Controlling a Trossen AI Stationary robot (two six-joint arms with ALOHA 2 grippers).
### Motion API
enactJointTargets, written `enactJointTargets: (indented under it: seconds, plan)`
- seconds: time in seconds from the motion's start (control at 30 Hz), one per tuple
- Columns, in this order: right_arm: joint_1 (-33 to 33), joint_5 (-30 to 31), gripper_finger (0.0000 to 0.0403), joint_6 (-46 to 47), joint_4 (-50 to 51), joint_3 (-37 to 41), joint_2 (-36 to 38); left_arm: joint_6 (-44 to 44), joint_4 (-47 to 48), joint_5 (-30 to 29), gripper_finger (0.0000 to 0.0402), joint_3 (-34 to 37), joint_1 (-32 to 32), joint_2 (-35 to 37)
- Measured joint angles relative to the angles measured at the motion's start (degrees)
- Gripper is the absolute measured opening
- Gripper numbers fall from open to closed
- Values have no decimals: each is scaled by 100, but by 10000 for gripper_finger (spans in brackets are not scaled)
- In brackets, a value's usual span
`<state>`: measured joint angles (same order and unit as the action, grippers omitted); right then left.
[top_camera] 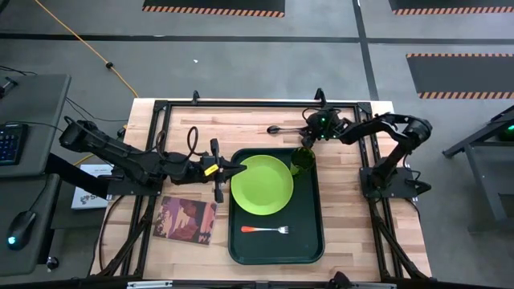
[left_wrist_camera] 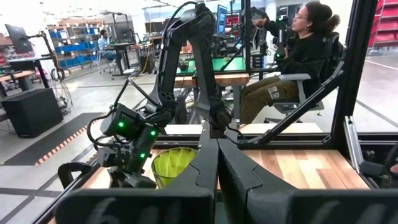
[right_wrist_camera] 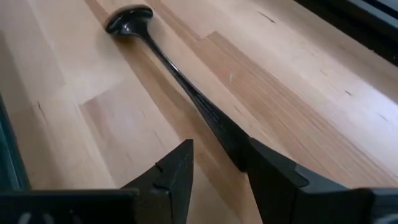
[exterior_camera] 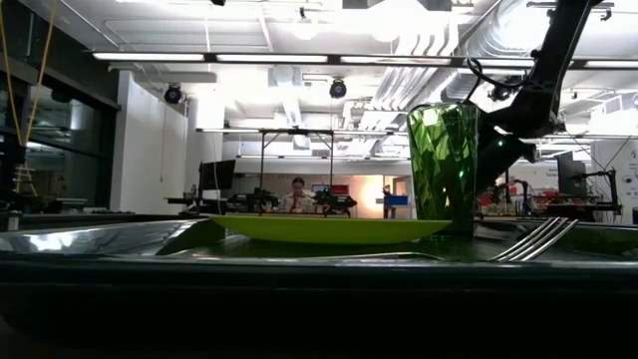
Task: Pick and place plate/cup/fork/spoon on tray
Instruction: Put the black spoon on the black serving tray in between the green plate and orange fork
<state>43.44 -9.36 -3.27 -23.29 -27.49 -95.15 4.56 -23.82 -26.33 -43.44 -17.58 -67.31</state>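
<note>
Lining up on the spoon point(right_wrist_camera: 168, 62) is what I am doing with the right gripper point(right_wrist_camera: 219, 163), and everything hangs on how that slim handle runs relative to my jaws. From the right wrist camera, the spoon lies flat on the bare wood, its long axis running diagonally away from the gripper: the oval bowl is at the far end, and the near end of the handle comes in between my two fingers, close against one of them. The jaws stand partly apart with the handle tip in the gap; I judge they are not yet pinching it. From above, the spoon point(top_camera: 283, 128) sits near the table's point(top_camera: 353, 233) far edge, just beyond the tray's point(top_camera: 313, 233) far right corner, its handle pointing toward the right gripper point(top_camera: 309, 126), so this arm is plainly the nearer one. The left gripper point(top_camera: 238, 168) is closed on nothing I can see and waits at the tray's left rim, beside the plate point(top_camera: 262, 185). On the tray already are the plate, the cup point(top_camera: 303, 161) at its far right corner, and the fork point(top_camera: 265, 229) toward the near edge. My guess is that the next move needs the fingers centred across the handle before closing, since a thin bar lying flat can skid.
</note>
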Motion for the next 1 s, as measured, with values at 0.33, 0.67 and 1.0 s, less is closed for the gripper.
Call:
enactJointTargets:
  seconds: [0.33, 0.67, 1.0]
  plan:
    - [-2, 617, 10, 126, 685, -28, 36, 1, 14, 0, 0, 0, 0, 0]
    - [-5, 452, 2, 981, 1280, 21, 455, 4, 90, 2, 0, 0, 0, 0]
    - [-43, 326, 0, 1055, 3078, 59, 1826, 12, 87, 2, 0, 0, 0, 0]
